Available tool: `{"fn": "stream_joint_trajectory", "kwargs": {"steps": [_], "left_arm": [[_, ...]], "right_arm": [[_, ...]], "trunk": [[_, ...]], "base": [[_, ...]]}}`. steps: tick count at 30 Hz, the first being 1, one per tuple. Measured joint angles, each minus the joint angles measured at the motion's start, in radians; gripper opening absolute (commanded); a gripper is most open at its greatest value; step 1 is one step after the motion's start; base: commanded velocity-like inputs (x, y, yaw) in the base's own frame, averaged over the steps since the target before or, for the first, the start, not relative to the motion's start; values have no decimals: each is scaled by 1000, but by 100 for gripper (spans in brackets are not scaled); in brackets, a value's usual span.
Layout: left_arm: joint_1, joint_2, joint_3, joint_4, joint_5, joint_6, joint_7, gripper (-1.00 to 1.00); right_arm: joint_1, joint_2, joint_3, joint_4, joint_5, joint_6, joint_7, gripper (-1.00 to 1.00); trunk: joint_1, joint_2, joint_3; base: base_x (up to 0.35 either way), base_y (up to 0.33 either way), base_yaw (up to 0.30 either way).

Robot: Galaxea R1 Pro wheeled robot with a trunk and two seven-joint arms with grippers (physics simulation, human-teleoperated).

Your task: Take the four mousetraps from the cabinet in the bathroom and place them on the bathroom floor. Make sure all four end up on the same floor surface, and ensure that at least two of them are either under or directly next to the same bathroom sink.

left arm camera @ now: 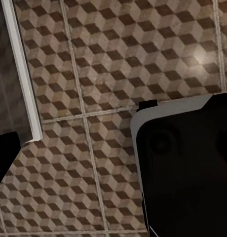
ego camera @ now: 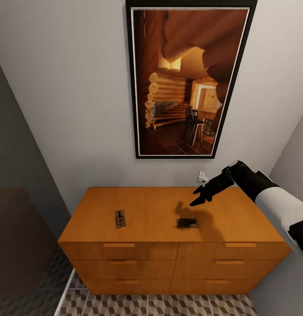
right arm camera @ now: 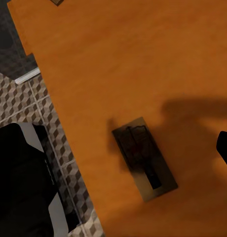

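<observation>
Two mousetraps are lying on the cabinet (ego camera: 156, 210) top — one (ego camera: 120, 218) at seven o'clock, one (ego camera: 187, 223) at five. Six drawer fronts are showing, and one framed picture (ego camera: 186, 79) is hanging at twelve.

Below the open jaws, the cabinet (ego camera: 156, 215) top is smooth, matt orange-brown wood. The mousetrap (right arm camera: 144, 158) there is a dull wooden board with dark metal. The floor (left arm camera: 118, 59) tiles look faintly glossy.

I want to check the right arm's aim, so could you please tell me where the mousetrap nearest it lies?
In the head view, that mousetrap lies flat on the cabinet top, right of centre near the front edge, in shadow below the right gripper.
</observation>
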Motion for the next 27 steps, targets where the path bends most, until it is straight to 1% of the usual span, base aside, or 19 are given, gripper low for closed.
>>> {"fn": "stream_joint_trajectory", "kwargs": {"steps": [21,27], "left_arm": [[0,0,0,0,0,0,0,100],[0,0,0,0,0,0,0,100]], "right_arm": [[0,-3,0,3,4,-3,-3,100],[0,-3,1,20,4,-26,-19,100]], "trunk": [[0,0,0],[0,0,-2]], "base": [[-1,0,0],[0,0,0]]}}
